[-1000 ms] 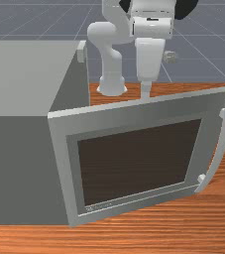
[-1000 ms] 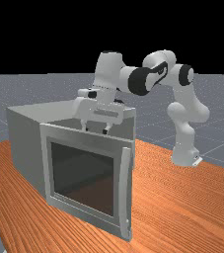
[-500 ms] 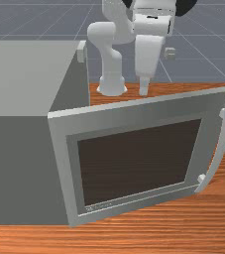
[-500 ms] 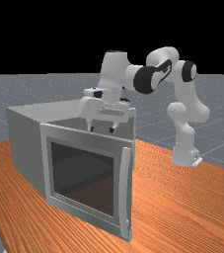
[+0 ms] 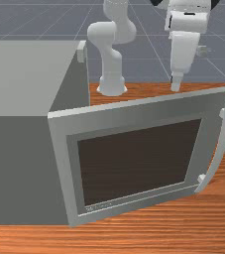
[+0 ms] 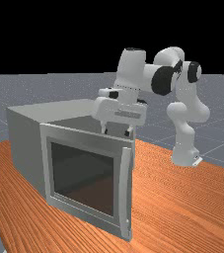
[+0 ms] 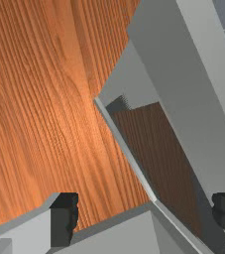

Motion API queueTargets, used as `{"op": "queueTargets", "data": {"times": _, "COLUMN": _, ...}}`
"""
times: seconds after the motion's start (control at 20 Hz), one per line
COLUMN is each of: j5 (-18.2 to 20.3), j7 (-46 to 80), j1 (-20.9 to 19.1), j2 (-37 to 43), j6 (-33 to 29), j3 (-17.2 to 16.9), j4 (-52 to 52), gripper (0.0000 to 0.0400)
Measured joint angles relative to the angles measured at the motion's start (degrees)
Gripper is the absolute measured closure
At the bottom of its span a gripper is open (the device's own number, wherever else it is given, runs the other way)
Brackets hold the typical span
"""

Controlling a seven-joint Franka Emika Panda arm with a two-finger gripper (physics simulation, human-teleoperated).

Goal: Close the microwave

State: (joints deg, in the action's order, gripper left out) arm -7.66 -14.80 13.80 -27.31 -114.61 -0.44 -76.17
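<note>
My gripper hangs behind the door's top edge, toward the handle end, in the front view. The far view has the gripper above that edge, fingers spread with nothing between them. In the wrist view the gripper is likewise open. The microwave is a grey box at the front view's left. Its door stands wide open, swung out to the front view's right, with a dark window and a curved handle on its free edge. Seen from above, the door shows a pale top edge.
The orange-brown table runs under the microwave and in front of the door. Wooden table top also lies below my hand. The arm's base stands at the far view's right.
My hand has shifted toward the front view's right, along the door to its handle end, and its fingertips have come out from behind the door's top edge. The door has stayed put.
</note>
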Motion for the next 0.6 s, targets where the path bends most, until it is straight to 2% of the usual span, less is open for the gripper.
{"op": "queueTargets", "data": {"times": 0.1, "j5": -1.42, "j7": 2.36, "j1": 2.75, "j2": -2.61, "j6": 2.21, "j3": 0.33, "j4": 4.24, "gripper": 0.0005}}
{"op": "queueTargets", "data": {"times": 0.15, "j5": -0.85, "j7": 1.36, "j1": 2.52, "j2": -3.06, "j6": 2.25, "j3": 0.58, "j4": 4.93, "gripper": 0.0027}}
{"op": "queueTargets", "data": {"times": 0.2, "j5": -1.07, "j7": 2.11, "j1": 2.72, "j2": -3.93, "j6": 3.08, "j3": 0.32, "j4": 6.42, "gripper": 0.0031}}
{"op": "queueTargets", "data": {"times": 0.35, "j5": -2.64, "j7": 5.57, "j1": 4.02, "j2": -5.68, "j6": 5.77, "j3": -0.91, "j4": 9.75, "gripper": 0.0025}}
{"op": "queueTargets", "data": {"times": 0.45, "j5": -2.25, "j7": 6.24, "j1": 3.70, "j2": -2.26, "j6": 1.89, "j3": -0.78, "j4": 3.92, "gripper": 0.0007}}
{"op": "queueTargets", "data": {"times": 0.6, "j5": -2.67, "j7": 7.03, "j1": 4.02, "j2": 0.99, "j6": -0.20, "j3": -0.76, "j4": -1.15, "gripper": 0.0002}}
